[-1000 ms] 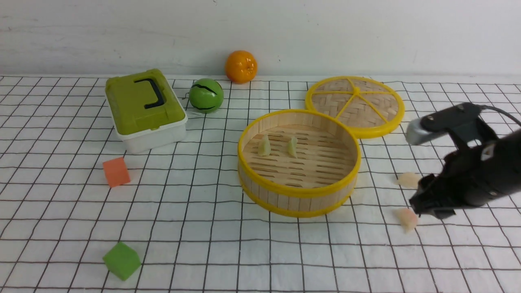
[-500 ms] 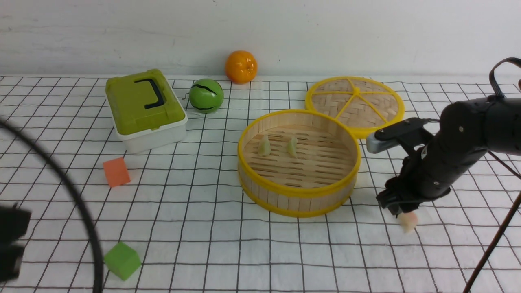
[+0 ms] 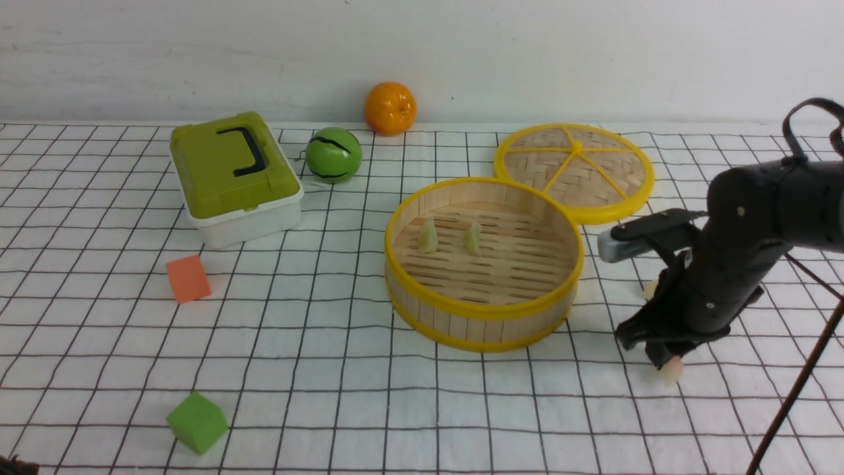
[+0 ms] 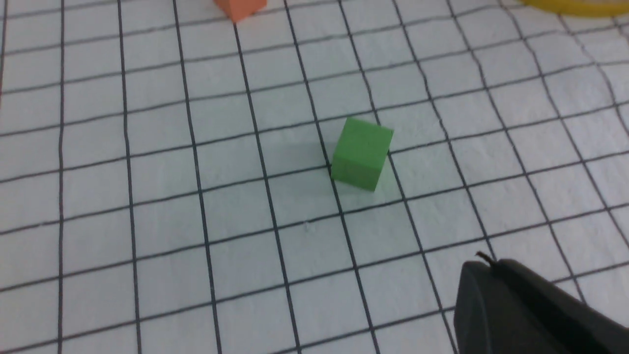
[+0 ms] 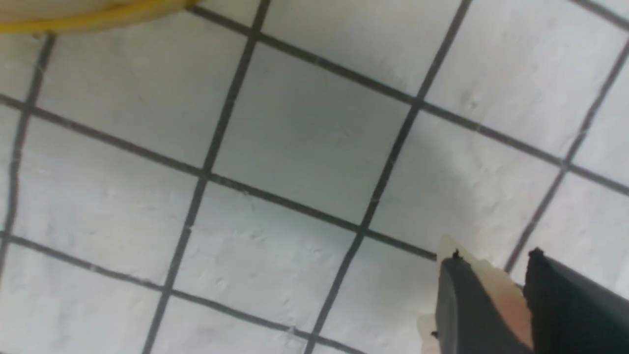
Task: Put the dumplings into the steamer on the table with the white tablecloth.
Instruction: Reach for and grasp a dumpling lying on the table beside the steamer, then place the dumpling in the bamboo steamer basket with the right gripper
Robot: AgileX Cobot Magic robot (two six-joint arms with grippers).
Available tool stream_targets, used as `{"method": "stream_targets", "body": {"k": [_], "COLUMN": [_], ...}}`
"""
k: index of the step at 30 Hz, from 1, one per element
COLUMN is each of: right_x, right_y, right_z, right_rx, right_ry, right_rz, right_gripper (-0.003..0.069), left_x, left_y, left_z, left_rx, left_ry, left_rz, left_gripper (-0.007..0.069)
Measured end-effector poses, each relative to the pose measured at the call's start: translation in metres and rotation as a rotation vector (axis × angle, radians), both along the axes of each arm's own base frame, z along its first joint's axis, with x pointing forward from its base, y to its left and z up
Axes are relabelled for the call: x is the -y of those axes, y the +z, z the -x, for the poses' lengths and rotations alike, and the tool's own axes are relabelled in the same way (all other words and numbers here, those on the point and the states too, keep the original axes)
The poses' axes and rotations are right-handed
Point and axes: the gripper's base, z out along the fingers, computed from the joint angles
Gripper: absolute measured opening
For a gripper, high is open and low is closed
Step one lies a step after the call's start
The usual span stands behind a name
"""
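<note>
On the table (image 3: 409, 422), two green dumplings (image 3: 450, 238) are contained in the steamer (image 3: 484, 323); near it, a pinkish dumpling (image 5: 511, 305) is straddled by the right gripper's narrowly parted fingers (image 5: 467, 305). The left gripper (image 4: 496, 265) is fully closed.

The right arm (image 3: 752, 204) is matte black with silvery screws, a silvery grey rounded end, a looping black cable and black claw (image 3: 649, 346).
</note>
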Motion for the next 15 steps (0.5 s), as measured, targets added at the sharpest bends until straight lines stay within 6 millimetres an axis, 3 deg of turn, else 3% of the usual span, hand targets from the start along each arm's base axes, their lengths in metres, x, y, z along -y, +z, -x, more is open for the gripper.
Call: {"method": "stream_targets", "body": {"k": [3,6,7,9,11,14,15], "right_x": [-0.002,-0.017,-0.017,-0.042,-0.062,-0.079,-0.087], "right_y": [0.03,0.075,0.075,0.104,0.111,0.102,0.09], "right_z": [-0.003,-0.011,-0.011,-0.02,-0.03,-0.046,-0.058], "right_rx": [0.049,0.158,0.159,0.264,0.337,0.383,0.405], "right_ry": [-0.009,-0.025,-0.024,0.029,0.076,0.098,0.103], "right_rz": [-0.033,-0.148,-0.148,-0.232,-0.266,-0.279,-0.28], "right_gripper": [0.0156,0.0156,0.0156,0.0156,0.0156,0.0156,0.0156], "left_x": [-0.001,-0.001,-0.001,0.0,0.0,0.0,0.0], "left_y": [0.004,0.008,0.008,0.01,0.01,0.011,0.011], "left_z": [0.002,0.003,0.003,0.003,0.002,0.002,0.002], "left_rx": [0.048,0.094,0.097,0.118,0.122,0.126,0.127], "left_ry": [-0.006,-0.015,-0.015,-0.021,-0.022,-0.023,-0.023], "left_rz": [0.031,0.054,0.054,0.065,0.066,0.067,0.066], "left_gripper": [-0.0012,-0.0012,-0.0012,-0.0012,-0.0012,-0.0012,-0.0012]}}
